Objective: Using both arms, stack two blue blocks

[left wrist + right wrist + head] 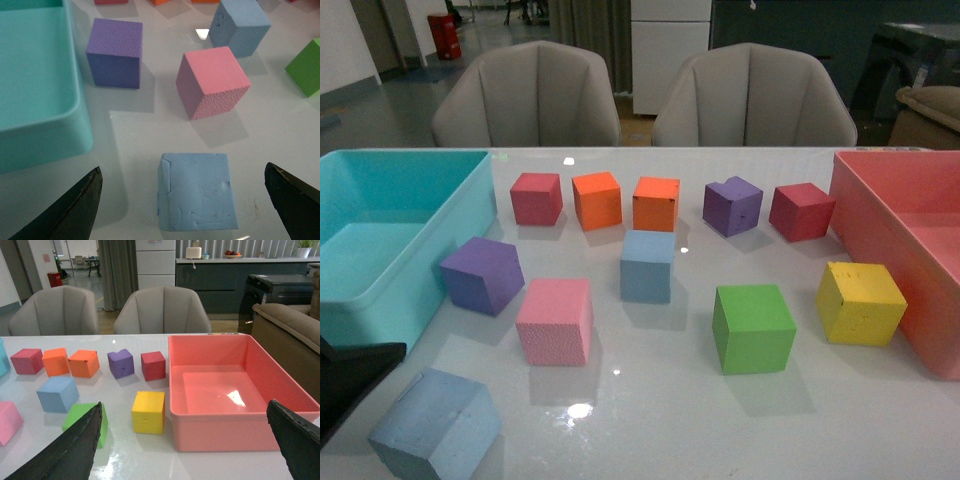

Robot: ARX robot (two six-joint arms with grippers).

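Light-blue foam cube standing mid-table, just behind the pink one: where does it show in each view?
Front view: the light-blue foam cube sits mid-table, behind and right of the pink foam cube.
Left wrist view: it lies beyond the pink cube.
Right wrist view: it stands beside the green foam cube.
Shared landmark: the pink cube, cropped in the right wrist view.

Two grey padded chairs, glossy white table, dark counter, white cabinet
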